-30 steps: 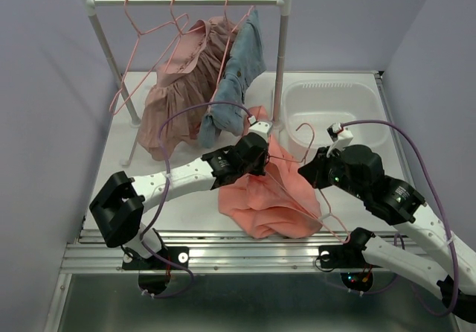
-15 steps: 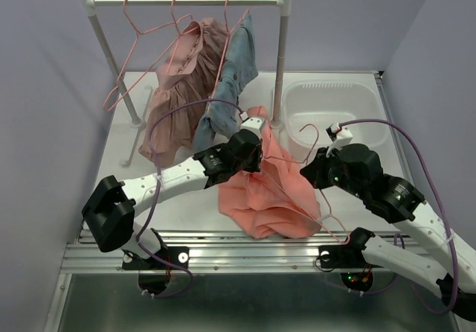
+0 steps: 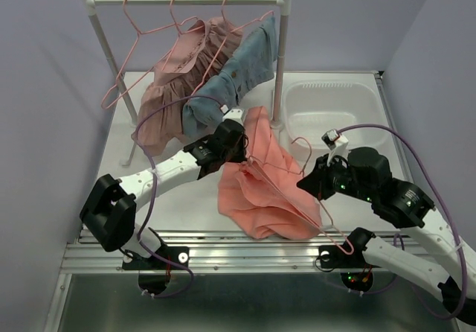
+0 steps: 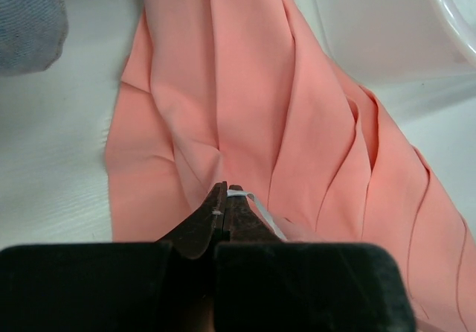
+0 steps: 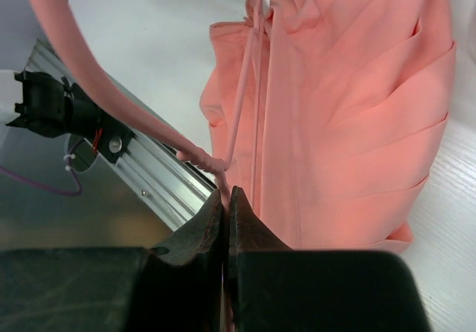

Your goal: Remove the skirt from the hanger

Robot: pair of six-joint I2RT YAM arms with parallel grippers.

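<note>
The dusty-pink ruffled skirt point(image 3: 175, 94) hangs on a pink hanger on the rail point(image 3: 186, 1), beside a blue-grey garment point(image 3: 238, 75). A smooth coral-orange garment point(image 3: 260, 187) lies on the table on another pink hanger point(image 3: 310, 152). My left gripper point(image 3: 242, 153) is shut on a thin white loop at the top edge of the coral garment point(image 4: 245, 109); in the left wrist view its tips point(image 4: 225, 190) meet on the loop. My right gripper point(image 3: 306, 184) is shut on the pink hanger point(image 5: 97, 86), its tips point(image 5: 227, 192) pinching the wire over the coral cloth point(image 5: 349, 109).
The white rack stands at the back with an empty pink hanger point(image 3: 137, 27) at its left. A white basin point(image 3: 297, 97) sits at the back right, past the right rack post point(image 3: 280, 56). The table's metal front rail point(image 3: 223, 246) runs under the coral garment's hem.
My left gripper has moved away and to the left, pulling the coral garment's top edge with it. The blue-grey garment has swung up to the right. The right gripper has shifted slightly nearer with the hanger.
</note>
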